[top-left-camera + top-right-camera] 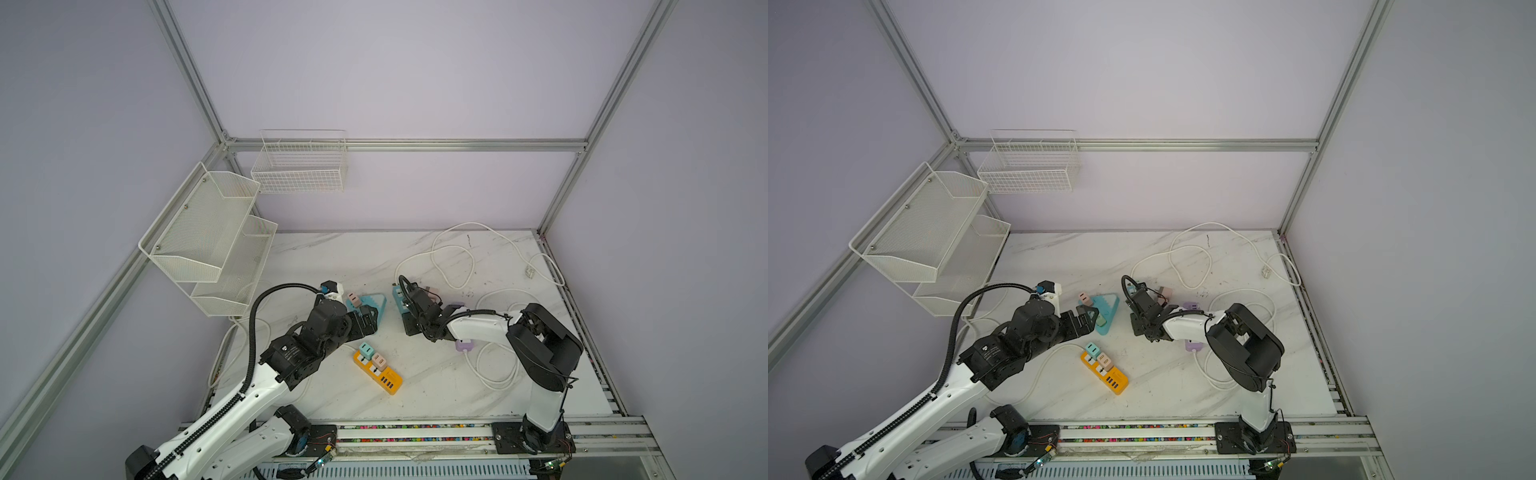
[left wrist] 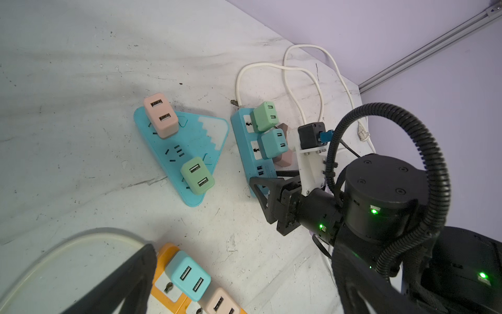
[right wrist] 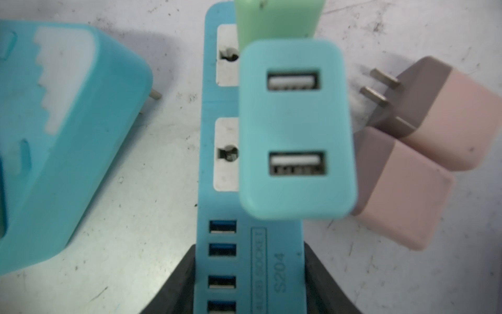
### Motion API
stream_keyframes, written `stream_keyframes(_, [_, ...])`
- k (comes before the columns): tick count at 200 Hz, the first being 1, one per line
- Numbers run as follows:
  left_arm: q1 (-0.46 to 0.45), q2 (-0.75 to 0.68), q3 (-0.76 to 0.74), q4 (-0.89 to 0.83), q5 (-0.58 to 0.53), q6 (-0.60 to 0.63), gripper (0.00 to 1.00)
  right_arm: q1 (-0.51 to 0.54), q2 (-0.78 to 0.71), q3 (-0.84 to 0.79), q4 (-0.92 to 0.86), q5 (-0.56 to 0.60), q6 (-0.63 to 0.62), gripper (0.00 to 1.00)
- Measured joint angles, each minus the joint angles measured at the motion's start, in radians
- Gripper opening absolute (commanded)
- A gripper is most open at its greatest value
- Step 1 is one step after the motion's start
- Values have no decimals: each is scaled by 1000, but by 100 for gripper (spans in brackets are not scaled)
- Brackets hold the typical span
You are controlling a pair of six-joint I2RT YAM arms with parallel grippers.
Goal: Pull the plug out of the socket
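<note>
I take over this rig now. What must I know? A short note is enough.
Left gripper: jaws open, empty, near the triangular strip.
Right gripper: jaws closed on the USB end of the blue strip.
Done: two pink plugs lie loose on the table beside the blue strip.
To do: the teal plug and green plug sit in the blue strip. The triangular strip and orange strip hold plugs too.
</note>
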Motion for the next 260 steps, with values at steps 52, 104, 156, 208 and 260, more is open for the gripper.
stream_keyframes(52, [0, 44, 0, 21, 48, -2, 100, 57, -97, -105, -38, 28, 88, 43])
stream_keyframes(104, [0, 47, -7, 76, 108, -22, 100, 101, -241, -259, -52, 32, 203, 43])
stream_keyframes(156, [0, 88, -19, 135, 166, -23, 100, 175, -306, -329, -61, 64, 298, 46])
stream_keyframes(208, [-2, 169, -19, 172, 193, -23, 100, 185, -310, -342, -49, 84, 327, 63])
stream_keyframes(260, [-6, 233, -19, 218, 219, -23, 100, 195, -429, -397, -115, 78, 330, 72])
